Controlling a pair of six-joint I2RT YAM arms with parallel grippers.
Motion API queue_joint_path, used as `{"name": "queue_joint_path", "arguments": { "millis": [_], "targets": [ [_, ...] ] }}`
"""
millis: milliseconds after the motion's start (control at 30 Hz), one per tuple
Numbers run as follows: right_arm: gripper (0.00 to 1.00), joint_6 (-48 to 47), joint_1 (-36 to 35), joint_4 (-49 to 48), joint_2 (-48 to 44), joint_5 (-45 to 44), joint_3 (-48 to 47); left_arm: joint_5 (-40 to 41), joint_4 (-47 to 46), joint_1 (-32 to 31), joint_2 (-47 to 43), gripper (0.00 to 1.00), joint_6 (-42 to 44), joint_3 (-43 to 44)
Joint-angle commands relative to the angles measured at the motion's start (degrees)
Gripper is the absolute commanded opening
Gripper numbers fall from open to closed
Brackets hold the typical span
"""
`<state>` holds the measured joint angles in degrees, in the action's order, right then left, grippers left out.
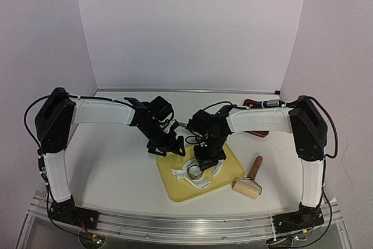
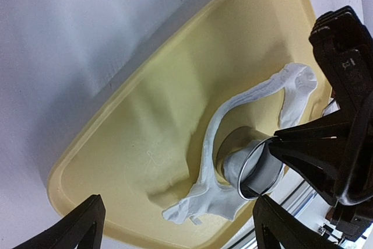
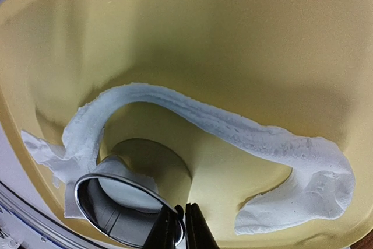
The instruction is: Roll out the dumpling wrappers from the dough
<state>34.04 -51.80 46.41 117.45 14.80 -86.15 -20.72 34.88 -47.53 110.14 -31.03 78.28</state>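
The right gripper [image 3: 182, 220] has its jaws clenched on the rim of the steel ring cutter [image 3: 108, 221], which is tilted over the yellow board [image 3: 233, 39]. A round white dumpling wrapper [image 3: 125, 193] shows through the ring, half hidden by the rim. I cannot tell whether it sticks inside or lies on the board. The dough [image 3: 233, 132], a ragged strip, curves partway round the ring, beside those jaws. The left gripper [image 2: 178, 214] hovers above one end of the strip, jaws released, holding nothing. A wooden roller [image 1: 247, 186] lies on the surface [image 1: 111, 167] right of the board.

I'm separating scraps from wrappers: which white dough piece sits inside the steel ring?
The small round disc, framed by the ring cutter; the ragged strip curves outside it.
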Motion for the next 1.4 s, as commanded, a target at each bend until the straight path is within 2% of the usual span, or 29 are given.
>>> {"name": "queue_joint_path", "arguments": {
  "millis": [0,33,367,633,733,1000,1100,1200,1367],
  "targets": [
    [0.03,-0.1,-0.4,1.4,-1.5,-2.3,-1.0,-1.2,-1.0,0.0,2.0,0.89,2.1,2.8],
    [0.0,0.2,-0.4,1.3,-2.1,-2.5,-0.8,-1.3,-1.1,0.0,2.4,0.89,2.3,2.9],
    [0.0,4.3,-0.3,2.9,-10.7,-4.4,1.6,-3.6,-1.8,0.0,6.5,0.86,4.4,5.5],
    [0.0,8.0,2.6,5.9,-15.1,-8.2,3.2,-5.4,-1.4,0.0,10.0,0.68,7.3,8.0],
    [0.0,8.3,4.8,6.0,-16.0,-8.8,3.5,-6.1,-0.6,-0.1,11.6,0.58,8.7,9.3],
    [0.0,8.7,8.3,6.0,-16.8,-9.2,3.7,-8.4,1.0,-1.8,15.3,0.55,12.1,13.7],
    [0.0,9.1,8.8,6.0,-16.5,-9.3,3.8,-8.0,3.5,-3.1,17.2,0.47,14.0,15.7],
    [0.0,9.5,9.3,6.0,-15.9,-9.5,3.3,-6.7,5.4,-4.0,18.0,0.33,15.6,16.1],
    [0.0,9.8,10.1,6.0,-14.0,-10.5,0.6,-5.5,5.1,-5.1,15.3,0.12,18.2,11.0]
  ]
}}
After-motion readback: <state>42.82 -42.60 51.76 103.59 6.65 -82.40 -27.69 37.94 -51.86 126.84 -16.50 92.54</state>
